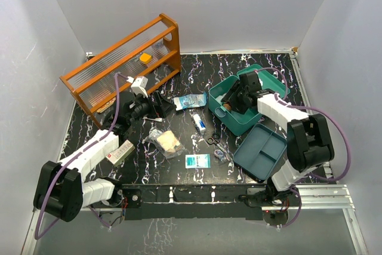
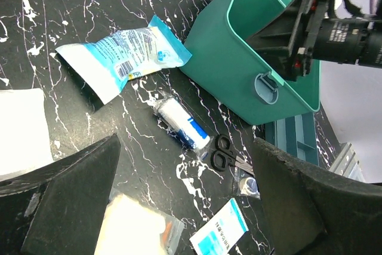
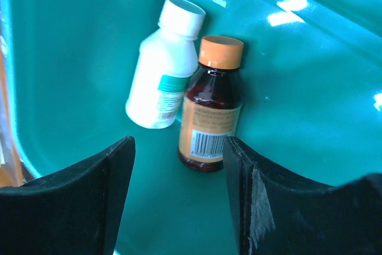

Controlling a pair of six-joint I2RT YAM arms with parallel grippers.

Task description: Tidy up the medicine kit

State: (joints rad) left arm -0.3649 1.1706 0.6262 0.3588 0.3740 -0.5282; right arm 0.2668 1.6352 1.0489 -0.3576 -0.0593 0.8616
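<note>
The medicine kit (image 1: 237, 125) stands with its lid open at the right side of the table, and the work looks only begun. Inside the kit lie two things: a white bottle (image 3: 164, 76) and, touching it, a brown bottle (image 3: 210, 111) with an orange cap, both on their sides against the kit's wall. I judge these as the part that is done.

Most of the supplies are not yet inside. Just to the left of the kit lie a blue-and-white packet (image 1: 191, 101) and a bandage roll (image 1: 199, 123). In front of the kit lie the scissors (image 1: 213, 141), and further from it a small blue sachet (image 1: 197, 160) and a clear gauze pack (image 1: 167, 141). A red-and-white box (image 1: 119, 152) is well apart from the kit, on the far left. The divided tray (image 1: 261, 150) rests beside the kit at its near right corner and is also out of it.

The right gripper (image 3: 178, 165) is down inside the kit with its fingers spread. Nothing is between them, and the two bottles lie just beyond the tips, so it is released. The left gripper (image 2: 185, 147) hangs to the left of the kit, above the table, with its jaws wide apart, holding and touching nothing
</note>
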